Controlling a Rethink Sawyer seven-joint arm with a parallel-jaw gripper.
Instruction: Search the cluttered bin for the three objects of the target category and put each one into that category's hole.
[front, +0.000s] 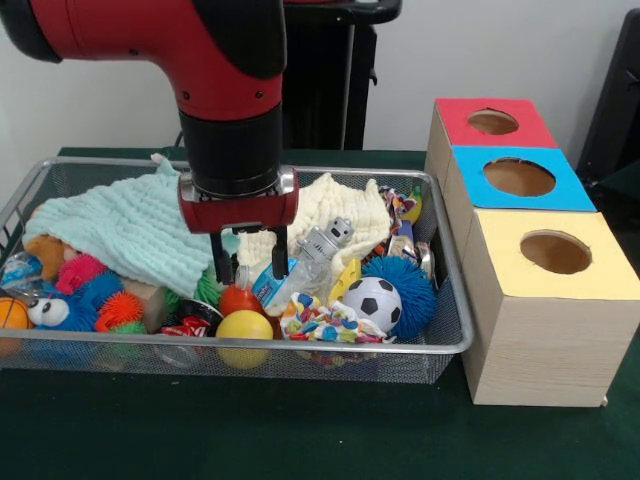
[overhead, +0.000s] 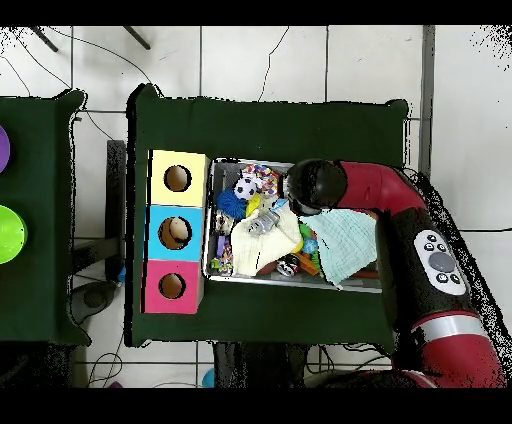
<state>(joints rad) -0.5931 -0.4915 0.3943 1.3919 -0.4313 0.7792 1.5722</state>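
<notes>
Yellow ball (front: 244, 327) and orange ball (front: 238, 299) just below parted jaws (front: 250, 262).

The red and black arm (front: 215, 90) bends straight down — its end effector (front: 250, 262) hangs vertical, fingers parted.

dark green table cloth (front: 300, 430), white wall (front: 480, 50) behind, white tiled floor (overhead: 260, 60) w/ cables.

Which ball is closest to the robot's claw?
The small red-orange ball, sitting right beneath the gripper. The yellow ball lies further forward, and the black-and-white soccer ball sits off to the side.
</notes>
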